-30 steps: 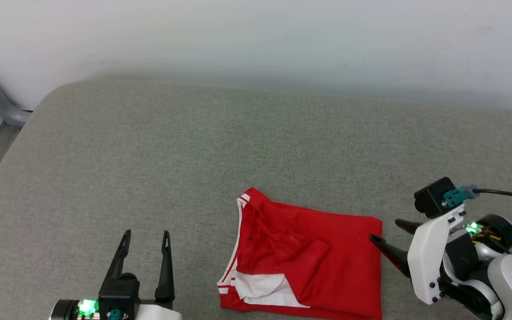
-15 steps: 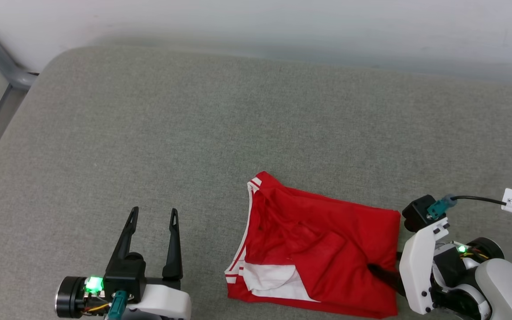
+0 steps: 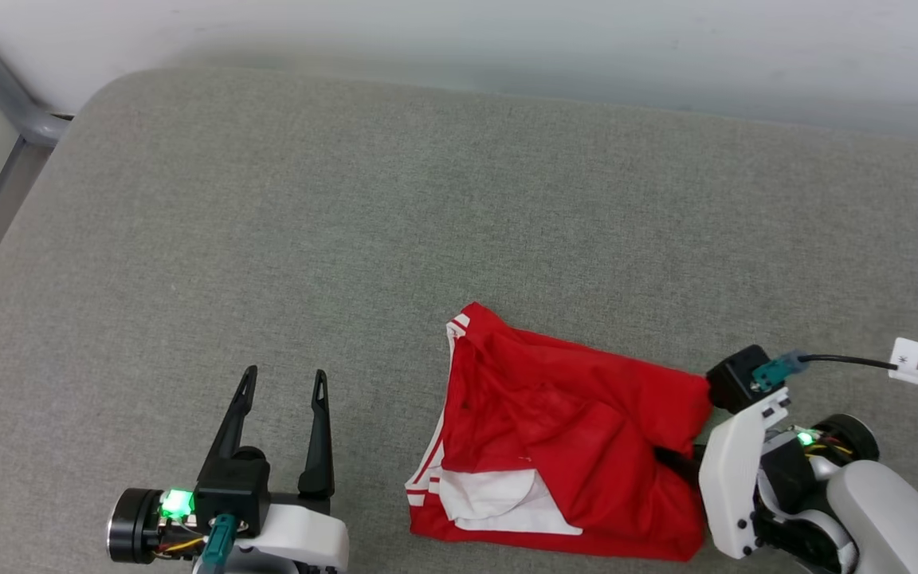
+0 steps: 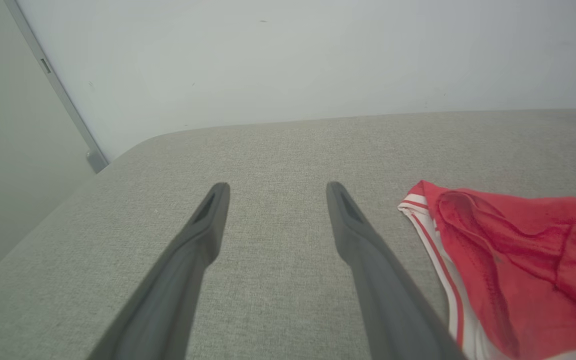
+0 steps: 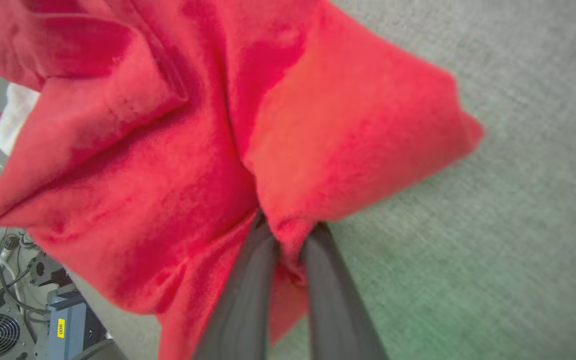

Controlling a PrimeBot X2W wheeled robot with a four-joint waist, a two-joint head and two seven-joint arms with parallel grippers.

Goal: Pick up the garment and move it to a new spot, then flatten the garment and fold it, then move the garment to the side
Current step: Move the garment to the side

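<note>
Soft matt cloth, hard plastic

The red jersey-cloth garment point(image 3: 578, 430) looks soft, matt and finely meshed. The grey upholstered cushion point(image 3: 347, 207) is coarse and woven. The left gripper point(image 3: 285, 373) has smooth matt-black plastic fingers point(image 4: 203, 235). The white plastic shell point(image 3: 734, 486) is glossy.

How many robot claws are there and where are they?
2. The left gripper is open over the grey cushion, left of the red jersey. The right gripper pinches the jersey's right edge, its fingertips buried in the cloth.
</note>
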